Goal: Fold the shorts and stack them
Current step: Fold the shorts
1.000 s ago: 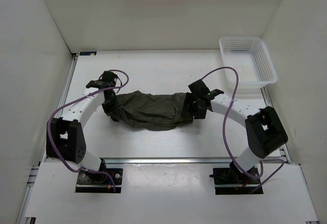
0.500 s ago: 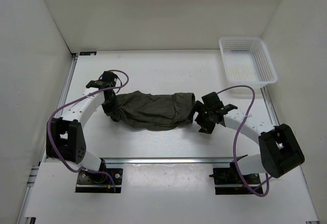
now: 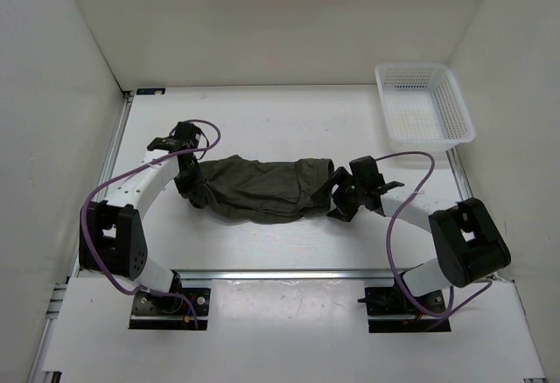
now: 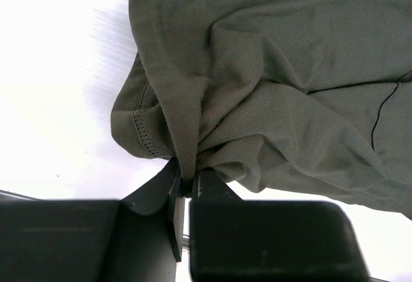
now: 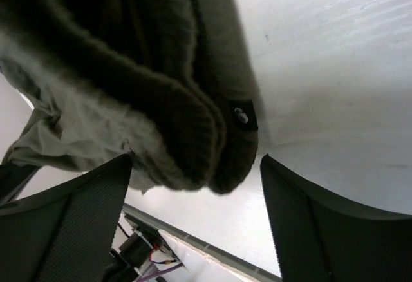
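The dark olive-green shorts (image 3: 262,188) lie bunched and wrinkled across the middle of the table. My left gripper (image 3: 187,187) is shut on a hemmed fold at their left end; the left wrist view shows the fabric (image 4: 270,82) pinched between the jaws of the left gripper (image 4: 187,182). My right gripper (image 3: 337,192) is open just off the right end of the shorts. In the right wrist view its fingers (image 5: 71,224) stand wide apart with the ribbed waistband edge (image 5: 212,140) between and just beyond them, not gripped.
A white mesh basket (image 3: 425,103) stands at the back right corner. White walls close in the table on three sides. A metal rail (image 3: 289,273) runs along the near edge by the arm bases.
My right gripper drew back to the right from the right end of the shorts, then came back close to that end, open. The left arm and shorts' left end have not moved.
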You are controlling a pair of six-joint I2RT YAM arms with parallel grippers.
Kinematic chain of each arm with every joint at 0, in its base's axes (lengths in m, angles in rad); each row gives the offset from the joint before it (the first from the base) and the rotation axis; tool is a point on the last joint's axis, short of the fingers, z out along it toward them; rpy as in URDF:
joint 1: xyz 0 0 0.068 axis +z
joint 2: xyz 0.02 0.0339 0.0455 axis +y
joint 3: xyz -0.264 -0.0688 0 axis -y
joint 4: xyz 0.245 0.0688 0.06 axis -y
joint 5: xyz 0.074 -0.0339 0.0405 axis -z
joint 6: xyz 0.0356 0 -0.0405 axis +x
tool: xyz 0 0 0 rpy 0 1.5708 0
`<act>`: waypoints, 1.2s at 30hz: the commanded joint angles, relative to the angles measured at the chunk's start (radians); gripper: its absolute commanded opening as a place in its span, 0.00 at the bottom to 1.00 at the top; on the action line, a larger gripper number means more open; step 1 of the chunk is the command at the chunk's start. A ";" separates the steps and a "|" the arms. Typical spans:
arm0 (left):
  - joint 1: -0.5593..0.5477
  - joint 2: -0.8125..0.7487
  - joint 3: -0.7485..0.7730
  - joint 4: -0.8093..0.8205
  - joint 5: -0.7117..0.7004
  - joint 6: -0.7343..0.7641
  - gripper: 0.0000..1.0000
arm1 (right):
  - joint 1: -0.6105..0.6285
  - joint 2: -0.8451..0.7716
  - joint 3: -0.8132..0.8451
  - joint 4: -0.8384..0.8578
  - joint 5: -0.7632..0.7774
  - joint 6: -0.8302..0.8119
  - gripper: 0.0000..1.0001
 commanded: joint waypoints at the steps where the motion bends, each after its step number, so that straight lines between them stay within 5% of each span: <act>1: -0.003 -0.038 0.012 0.005 -0.014 0.008 0.10 | -0.002 0.054 0.012 0.044 -0.022 0.045 0.82; 3: -0.003 -0.038 0.012 0.005 -0.014 0.008 0.10 | -0.002 0.065 -0.001 0.074 -0.009 0.062 0.72; 6: -0.003 -0.038 0.012 0.005 -0.014 0.008 0.10 | -0.002 0.065 -0.011 0.074 0.035 0.073 0.41; 7: -0.003 -0.028 0.012 0.005 -0.014 0.008 0.10 | -0.002 0.065 0.001 0.061 0.067 0.059 0.24; 10: -0.003 -0.028 0.012 0.005 -0.014 0.008 0.10 | -0.047 0.034 0.041 -0.036 0.113 0.002 0.00; 16: 0.006 -0.062 0.018 -0.029 -0.014 0.008 0.10 | -0.185 -0.091 0.130 -0.257 0.190 -0.161 0.00; 26: 0.006 -0.099 -0.016 -0.029 0.039 -0.002 0.10 | -0.324 -0.196 0.121 -0.358 0.202 -0.283 0.00; 30: 0.006 -0.029 0.141 -0.040 0.037 0.040 0.10 | -0.347 -0.176 0.221 -0.368 0.166 -0.326 0.00; 36: 0.052 0.166 0.568 -0.136 -0.018 0.075 0.10 | -0.347 0.032 0.649 -0.387 0.097 -0.380 0.00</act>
